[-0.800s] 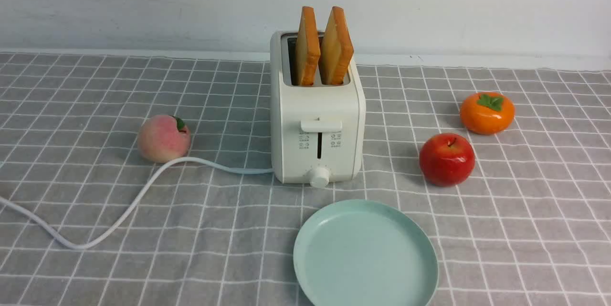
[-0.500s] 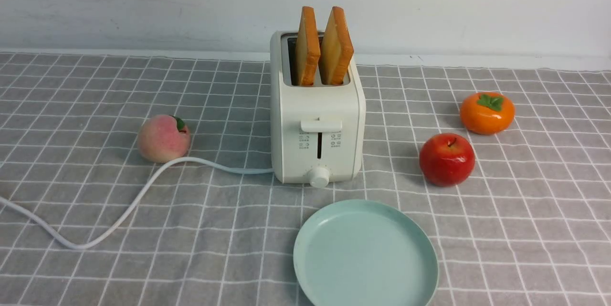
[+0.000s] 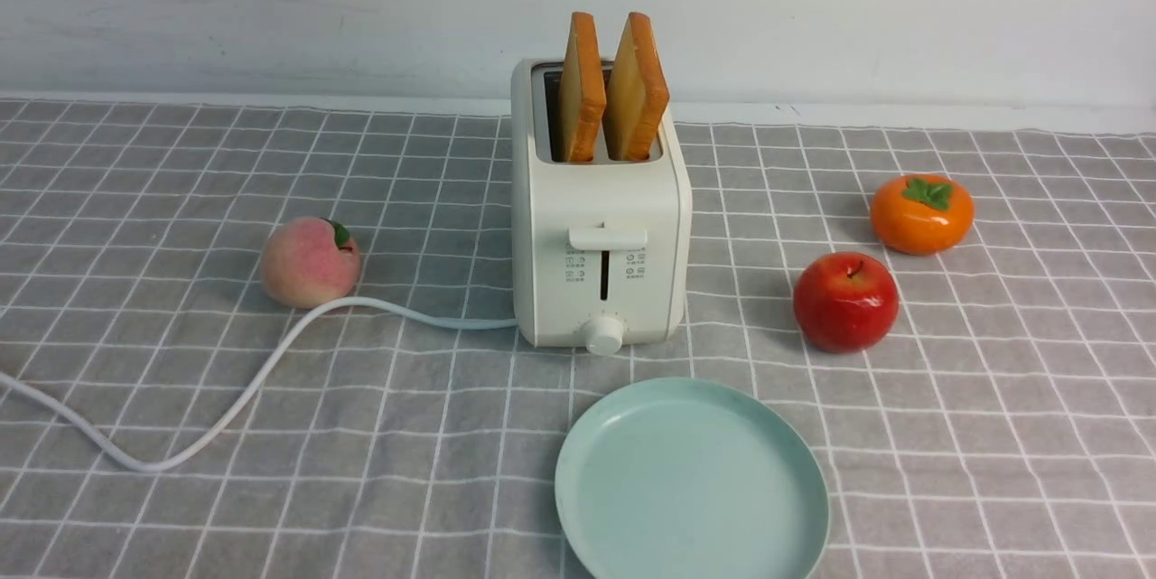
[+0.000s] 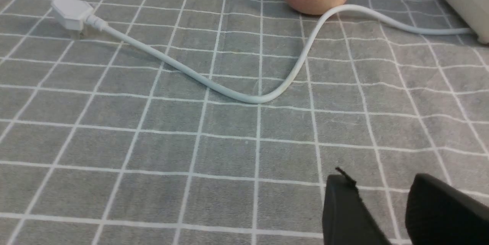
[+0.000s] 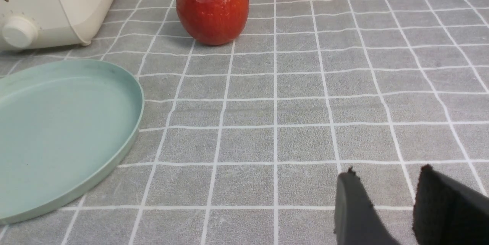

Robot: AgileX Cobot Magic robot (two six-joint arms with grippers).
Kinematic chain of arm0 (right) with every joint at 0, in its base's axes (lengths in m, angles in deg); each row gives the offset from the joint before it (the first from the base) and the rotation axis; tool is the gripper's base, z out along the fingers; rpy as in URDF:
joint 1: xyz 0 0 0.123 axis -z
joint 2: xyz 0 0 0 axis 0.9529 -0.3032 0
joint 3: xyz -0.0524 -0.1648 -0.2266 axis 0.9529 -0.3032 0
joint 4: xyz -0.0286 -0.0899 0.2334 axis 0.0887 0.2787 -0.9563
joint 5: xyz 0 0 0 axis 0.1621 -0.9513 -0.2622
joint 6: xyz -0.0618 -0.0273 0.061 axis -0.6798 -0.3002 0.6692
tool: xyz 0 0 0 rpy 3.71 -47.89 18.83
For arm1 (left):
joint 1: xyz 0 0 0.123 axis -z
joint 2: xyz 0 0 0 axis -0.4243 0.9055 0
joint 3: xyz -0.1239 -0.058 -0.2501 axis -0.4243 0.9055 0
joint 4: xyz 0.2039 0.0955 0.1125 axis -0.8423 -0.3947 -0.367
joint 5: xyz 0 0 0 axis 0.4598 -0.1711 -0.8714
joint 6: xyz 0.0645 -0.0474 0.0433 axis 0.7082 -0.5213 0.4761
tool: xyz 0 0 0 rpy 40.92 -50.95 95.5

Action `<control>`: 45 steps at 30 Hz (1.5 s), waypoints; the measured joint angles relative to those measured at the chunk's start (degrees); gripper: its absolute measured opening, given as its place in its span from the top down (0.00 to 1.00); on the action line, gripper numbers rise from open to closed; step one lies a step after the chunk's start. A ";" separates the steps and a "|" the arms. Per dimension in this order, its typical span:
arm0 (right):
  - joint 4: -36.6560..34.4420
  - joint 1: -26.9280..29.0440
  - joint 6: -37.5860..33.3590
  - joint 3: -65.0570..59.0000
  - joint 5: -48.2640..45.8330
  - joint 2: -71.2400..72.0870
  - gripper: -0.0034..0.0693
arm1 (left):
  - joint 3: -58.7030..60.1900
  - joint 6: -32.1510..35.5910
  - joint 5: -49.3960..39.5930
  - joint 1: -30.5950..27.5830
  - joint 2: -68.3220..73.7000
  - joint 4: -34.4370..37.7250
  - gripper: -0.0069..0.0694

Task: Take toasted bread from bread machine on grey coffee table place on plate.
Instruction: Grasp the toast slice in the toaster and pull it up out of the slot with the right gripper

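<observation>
The left jaws hang low over the grey, white-gridded cloth desk [image 3: 993, 434], spread with nothing between them. Beyond them the white power cord [image 3: 226, 398] loops from its loose white plug [image 4: 70, 13] past a pink peach [image 3: 310, 261].

Farther ahead, between the two pairs of jaws, stands the white boxy two-slot bread machine [image 3: 601, 200]. Both golden, brown-crusted slices of toasted bread [image 3: 580, 87] stick out of it, so their upper halves are free to pinch. Each stands on edge, roughly upright. The thin crust edge faces the jaws and the broad faces look sideways, and being square they have no clear long axis.

The empty mint-green round plate [image 3: 691, 480] lies just before the machine, probably to keep the carry short. A red apple [image 3: 845, 302] and an orange persimmon [image 3: 921, 213] sit beyond the right jaws, which are likewise spread and empty.
</observation>
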 joint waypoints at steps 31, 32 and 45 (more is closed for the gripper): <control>0.29 0.00 0.00 -0.74 13.19 0.00 0.62 | 0.00 1.25 7.63 0.00 0.00 4.45 0.60; 0.29 0.00 0.00 -0.74 13.19 0.00 0.62 | 0.00 1.25 7.94 0.00 0.00 4.45 0.60; 0.01 0.00 0.00 -0.74 28.53 0.00 0.62 | 0.00 1.25 16.31 0.00 0.00 4.75 0.60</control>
